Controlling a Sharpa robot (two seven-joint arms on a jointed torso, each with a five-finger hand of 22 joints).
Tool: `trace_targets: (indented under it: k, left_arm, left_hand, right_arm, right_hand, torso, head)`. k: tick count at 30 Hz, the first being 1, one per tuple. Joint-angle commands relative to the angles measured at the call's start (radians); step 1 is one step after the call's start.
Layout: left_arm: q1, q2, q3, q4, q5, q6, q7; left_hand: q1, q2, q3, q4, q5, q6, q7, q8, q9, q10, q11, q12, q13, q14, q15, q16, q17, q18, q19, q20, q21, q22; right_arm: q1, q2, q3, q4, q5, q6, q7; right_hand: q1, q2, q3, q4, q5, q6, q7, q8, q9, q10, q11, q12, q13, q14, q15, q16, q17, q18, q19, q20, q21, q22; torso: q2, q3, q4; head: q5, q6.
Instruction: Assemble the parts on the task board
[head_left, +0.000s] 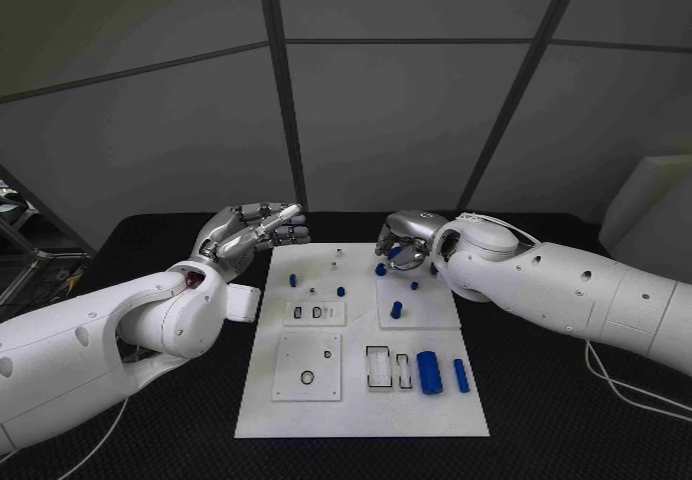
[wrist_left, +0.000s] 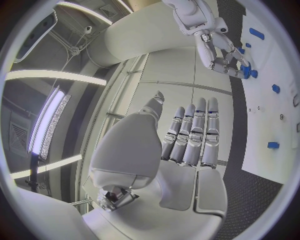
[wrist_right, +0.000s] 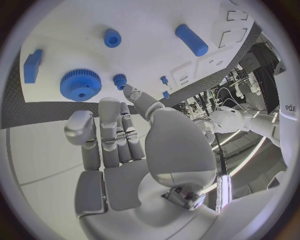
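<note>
**Both hands hovering at the board's far end**

While the right hand (head_left: 402, 243) is hanging over the far edge of the board (head_left: 361, 405), its fingers are curling loosely downward with nothing between them. Just beneath its fingertips, the wrist view is showing a blue gear (wrist_right: 80, 84) lying flat on the board, with a small blue knurled peg (wrist_right: 119, 80) right beside the fingertips and a round blue peg (wrist_right: 112, 38) a little farther out. A blue cylinder (wrist_right: 191, 39) is standing upright well beyond the fingers, and a flat blue block (wrist_right: 32, 65) is sitting at the board's rim, on the far side of the gear from the hand.

Off the board's far left corner, the left hand (head_left: 257, 228) is floating above the table (head_left: 577, 420), palm facing sideways, fingers stretched straight and lying side by side, thumb apart, gripping nothing. Several small blue parts are standing on the board between the two hands. Nearer the robot, well away from both hands, a thick blue roller (head_left: 428, 372) and a thin blue bar (head_left: 462, 375) are lying side by side.
</note>
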Motion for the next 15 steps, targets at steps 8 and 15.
trace_targets:
  k: [8,15]
  left_arm:
    - [0.002,-0.001,0.002,0.005,-0.009,0.021,-0.004]
    - [0.002,0.0,0.002,0.005,-0.009,0.025,-0.005]
  left_hand:
    - [0.007,-0.001,0.001,-0.008,-0.001,0.006,0.006,-0.007,-0.001,0.009,0.001,-0.006,-0.001,0.002,0.003,-0.006,0.001,-0.013,0.008,-0.002,0.003,-0.002]
    - [0.006,0.0,0.001,-0.009,-0.002,0.005,0.007,-0.008,-0.002,0.009,0.002,-0.008,-0.001,0.0,0.004,-0.008,0.0,-0.013,0.008,-0.002,0.003,-0.002]
  right_arm:
    - [0.003,0.02,0.001,-0.019,-0.045,0.053,-0.007]
    - [0.003,0.03,0.001,-0.033,-0.044,0.066,-0.01]
  right_hand:
    - [-0.009,0.002,0.014,0.001,0.004,-0.007,0.002,-0.005,0.0,-0.004,0.003,-0.002,0.001,0.01,0.008,0.054,0.051,-0.027,0.021,0.004,0.03,0.044]
    - [-0.015,0.012,0.022,0.004,0.004,0.0,0.0,-0.003,0.001,0.005,0.001,0.0,0.002,0.011,0.008,0.096,0.091,-0.032,0.037,0.004,0.051,0.078]
  torso:
    - [0.01,0.0004,0.0017]
    - [0.011,0.0009,0.0025]
  head:
    - [-0.003,-0.003]
    - [-0.001,-0.007]
